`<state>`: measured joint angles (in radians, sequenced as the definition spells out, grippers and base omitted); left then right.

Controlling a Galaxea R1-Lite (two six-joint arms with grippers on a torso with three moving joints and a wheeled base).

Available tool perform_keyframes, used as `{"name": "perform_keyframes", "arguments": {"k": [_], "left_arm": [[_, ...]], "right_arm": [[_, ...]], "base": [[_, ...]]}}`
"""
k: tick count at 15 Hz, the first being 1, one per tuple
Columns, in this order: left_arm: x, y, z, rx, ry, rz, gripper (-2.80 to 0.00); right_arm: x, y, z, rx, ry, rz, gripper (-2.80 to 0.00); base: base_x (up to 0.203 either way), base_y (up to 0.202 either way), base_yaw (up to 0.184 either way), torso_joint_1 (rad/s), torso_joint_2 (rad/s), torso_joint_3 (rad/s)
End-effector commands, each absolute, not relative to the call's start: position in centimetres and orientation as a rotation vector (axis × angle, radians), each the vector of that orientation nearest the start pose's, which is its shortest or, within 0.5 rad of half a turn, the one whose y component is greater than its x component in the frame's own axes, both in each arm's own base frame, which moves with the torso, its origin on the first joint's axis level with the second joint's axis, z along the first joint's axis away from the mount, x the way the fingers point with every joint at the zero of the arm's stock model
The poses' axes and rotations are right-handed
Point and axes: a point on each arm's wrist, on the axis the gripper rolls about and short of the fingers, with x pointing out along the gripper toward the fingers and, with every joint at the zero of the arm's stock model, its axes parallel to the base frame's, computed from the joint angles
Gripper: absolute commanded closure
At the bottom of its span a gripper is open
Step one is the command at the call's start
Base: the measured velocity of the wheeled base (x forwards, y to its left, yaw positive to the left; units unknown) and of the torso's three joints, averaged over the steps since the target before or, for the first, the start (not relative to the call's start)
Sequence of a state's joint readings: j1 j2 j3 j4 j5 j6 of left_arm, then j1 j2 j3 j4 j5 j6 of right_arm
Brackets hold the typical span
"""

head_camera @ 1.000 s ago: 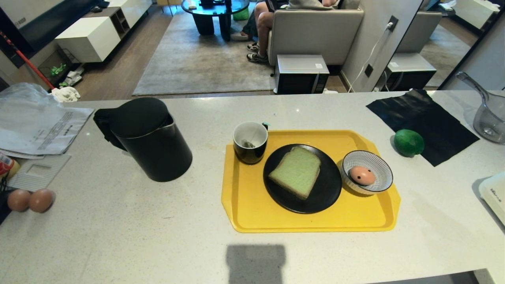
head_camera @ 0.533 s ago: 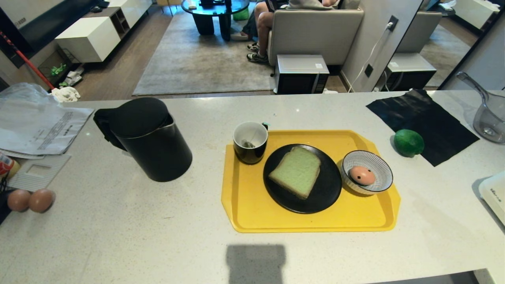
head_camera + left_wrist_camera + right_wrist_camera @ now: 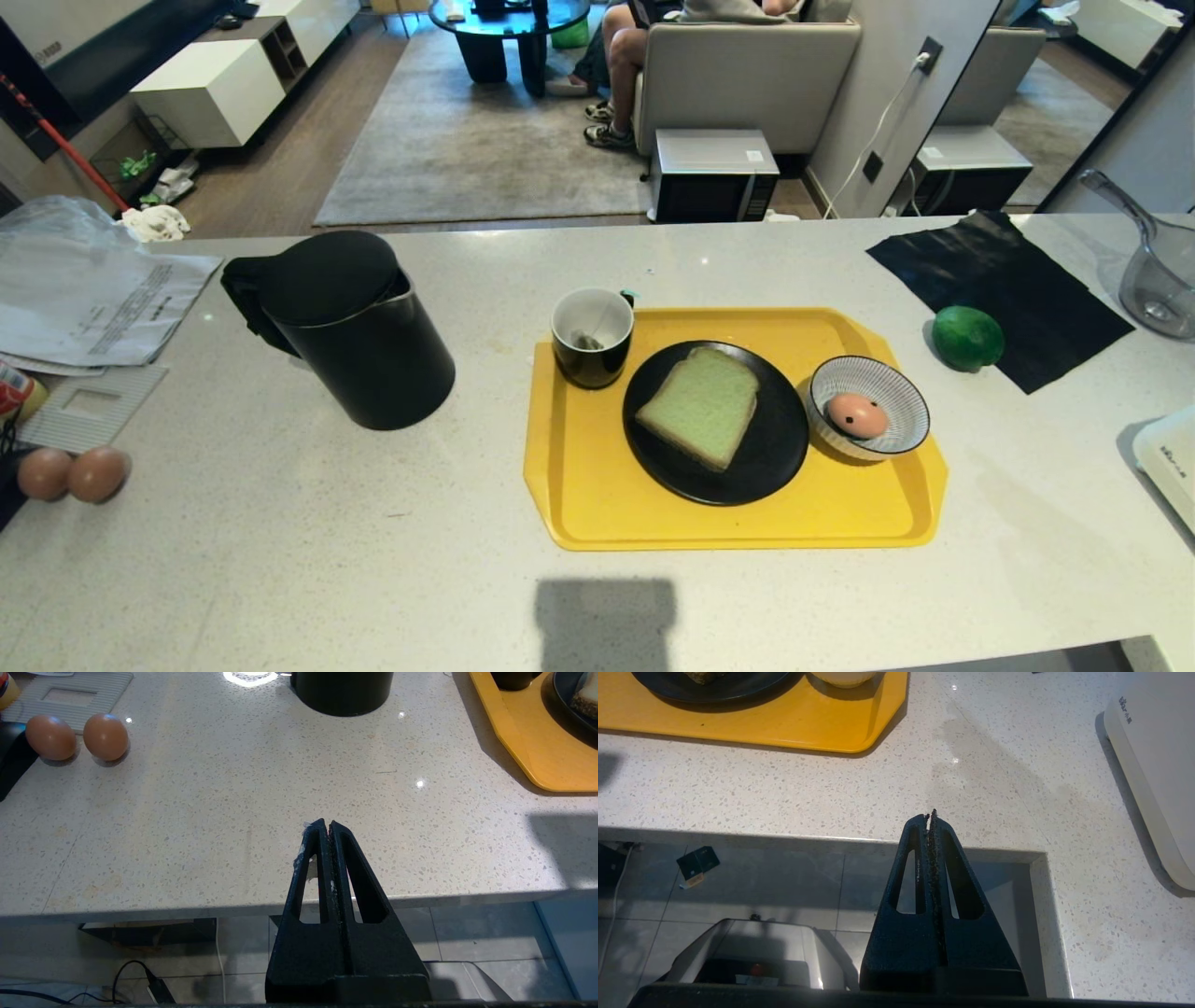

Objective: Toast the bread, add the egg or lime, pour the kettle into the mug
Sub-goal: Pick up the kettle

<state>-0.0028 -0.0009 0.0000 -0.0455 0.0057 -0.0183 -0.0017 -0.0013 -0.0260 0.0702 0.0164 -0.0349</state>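
Note:
The pale green bread (image 3: 700,406) lies on a black plate (image 3: 775,457) on a yellow tray (image 3: 597,504). Beside it the spotted egg (image 3: 857,415) rests in a striped bowl (image 3: 910,401). The black mug (image 3: 592,336), with a tea bag inside, stands at the tray's far left corner. To the left of the tray on the counter is the black kettle (image 3: 350,327). The lime (image 3: 967,338) lies right of the tray, by a black cloth. My left gripper (image 3: 326,823) and right gripper (image 3: 930,815) hang shut and empty at the counter's near edge, outside the head view.
Two plain brown eggs (image 3: 70,473) and papers (image 3: 84,299) sit at the counter's left end. A clear jug (image 3: 1158,271) and a white appliance (image 3: 1167,457) are at the right. A notch (image 3: 1017,877) cuts into the counter's near edge. A person sits on a sofa beyond.

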Motion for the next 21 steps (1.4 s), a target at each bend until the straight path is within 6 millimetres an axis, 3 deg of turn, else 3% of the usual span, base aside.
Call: {"name": "perform_keyframes", "arguments": {"k": [1, 6, 12, 16, 21], "left_arm": [[-2.2, 0.0, 7.6, -0.016, -0.031, 0.003, 0.0], [-2.3, 0.0, 8.1, -0.007, -0.053, 0.0, 0.0], [-4.9, 0.0, 14.0, 0.003, -0.078, 0.001, 0.0], [-3.0, 0.0, 18.8, 0.001, -0.004, 0.008, 0.0], [-0.5, 0.0, 25.6, 0.001, -0.058, 0.009, 0.0]], "right_arm": [[-2.5, 0.0, 7.5, -0.035, 0.044, 0.015, 0.0], [-2.5, 0.0, 7.5, -0.035, 0.044, 0.016, 0.0], [-2.5, 0.0, 7.5, -0.035, 0.044, 0.016, 0.0], [-2.5, 0.0, 7.5, -0.035, 0.044, 0.016, 0.0], [-2.5, 0.0, 7.5, -0.035, 0.044, 0.016, 0.0]], "base": [[0.0, 0.0, 0.0, 0.0, 0.0, 0.0], [0.0, 0.0, 0.0, 0.0, 0.0, 0.0], [0.0, 0.0, 0.0, 0.0, 0.0, 0.0], [0.0, 0.0, 0.0, 0.0, 0.0, 0.0], [0.0, 0.0, 0.0, 0.0, 0.0, 0.0]]}}
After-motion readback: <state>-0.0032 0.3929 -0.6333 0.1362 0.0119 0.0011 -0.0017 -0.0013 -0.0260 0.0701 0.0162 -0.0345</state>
